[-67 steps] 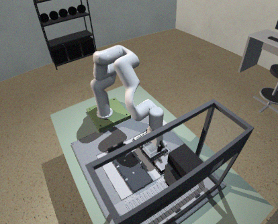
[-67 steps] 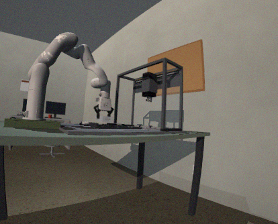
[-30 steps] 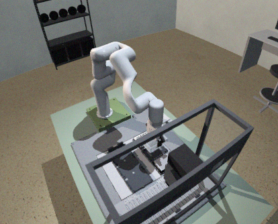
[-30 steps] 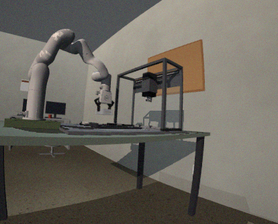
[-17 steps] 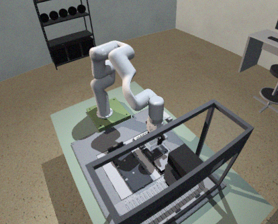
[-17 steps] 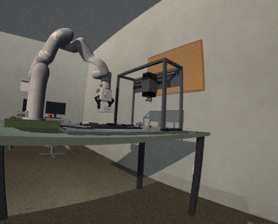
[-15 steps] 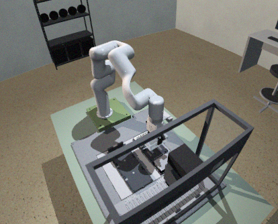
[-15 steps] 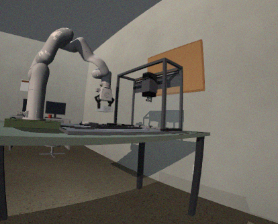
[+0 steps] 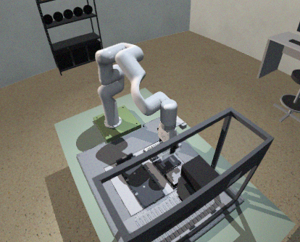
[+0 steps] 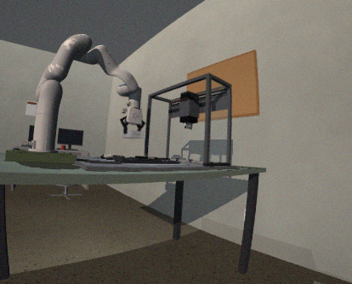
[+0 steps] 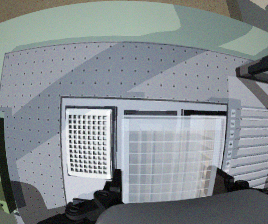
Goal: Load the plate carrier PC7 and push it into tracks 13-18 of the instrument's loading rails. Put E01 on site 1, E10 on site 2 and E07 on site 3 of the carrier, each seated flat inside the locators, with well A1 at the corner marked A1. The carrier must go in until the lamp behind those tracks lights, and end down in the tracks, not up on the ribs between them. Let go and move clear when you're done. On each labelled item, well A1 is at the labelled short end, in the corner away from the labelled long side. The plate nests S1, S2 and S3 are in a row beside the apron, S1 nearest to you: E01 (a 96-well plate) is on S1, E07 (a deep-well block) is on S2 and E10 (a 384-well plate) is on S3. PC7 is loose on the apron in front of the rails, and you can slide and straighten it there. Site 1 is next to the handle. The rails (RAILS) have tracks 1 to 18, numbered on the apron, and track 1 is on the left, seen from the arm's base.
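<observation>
My gripper point(image 10: 133, 130) point(image 11: 166, 182) is shut on E07, the pale translucent deep-well block point(image 10: 132, 134) point(image 11: 160, 150), and holds it level, high above the nests. E01, a white 96-well plate point(image 11: 89, 142), sits on S1, left of the held block in the wrist view. S2 and S3 are mostly covered by the held block there; their dark back edges show. E10 cannot be made out clearly behind the block. PC7, a dark flat carrier point(image 9: 148, 193), lies on the apron before the rails point(image 9: 153, 214) point(image 11: 257, 137). The carrier's labels and the lamp cannot be read.
A dark gantry frame point(image 9: 230, 121) point(image 10: 207, 127) stands over the rails, with a black pipetting head point(image 9: 201, 173) point(image 10: 189, 107) hanging inside. The perforated deck point(image 11: 45, 90) surrounds the nests. The arm's green base plate point(image 9: 134, 123) point(image 10: 38, 157) is at the opposite end.
</observation>
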`<state>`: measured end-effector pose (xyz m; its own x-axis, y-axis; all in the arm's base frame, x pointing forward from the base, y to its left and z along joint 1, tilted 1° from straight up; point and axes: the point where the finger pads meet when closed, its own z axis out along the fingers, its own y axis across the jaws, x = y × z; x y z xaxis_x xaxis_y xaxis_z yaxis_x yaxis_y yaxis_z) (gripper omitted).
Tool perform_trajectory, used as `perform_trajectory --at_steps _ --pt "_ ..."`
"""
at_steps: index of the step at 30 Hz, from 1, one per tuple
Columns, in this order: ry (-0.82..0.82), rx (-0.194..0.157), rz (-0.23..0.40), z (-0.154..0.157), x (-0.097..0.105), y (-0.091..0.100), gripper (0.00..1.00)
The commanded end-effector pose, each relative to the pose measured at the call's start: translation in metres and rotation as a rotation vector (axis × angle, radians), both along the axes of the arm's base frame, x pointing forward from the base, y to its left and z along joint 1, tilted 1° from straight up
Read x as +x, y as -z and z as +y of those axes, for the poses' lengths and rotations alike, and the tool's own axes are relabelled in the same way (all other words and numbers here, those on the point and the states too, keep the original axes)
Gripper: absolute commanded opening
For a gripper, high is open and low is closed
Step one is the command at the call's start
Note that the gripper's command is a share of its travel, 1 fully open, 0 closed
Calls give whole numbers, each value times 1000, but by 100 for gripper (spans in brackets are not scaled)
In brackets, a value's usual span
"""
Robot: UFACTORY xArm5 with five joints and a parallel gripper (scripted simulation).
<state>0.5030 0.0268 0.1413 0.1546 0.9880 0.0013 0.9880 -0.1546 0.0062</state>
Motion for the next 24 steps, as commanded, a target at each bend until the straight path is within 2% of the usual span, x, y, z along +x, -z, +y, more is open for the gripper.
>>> perform_trajectory --at_steps 1,14,24 --pt "0 19 -3 0 1 -9 0" --pt "0 19 -3 0 1 -12 0" --pt "16 19 -3 -47 18 -11 0"
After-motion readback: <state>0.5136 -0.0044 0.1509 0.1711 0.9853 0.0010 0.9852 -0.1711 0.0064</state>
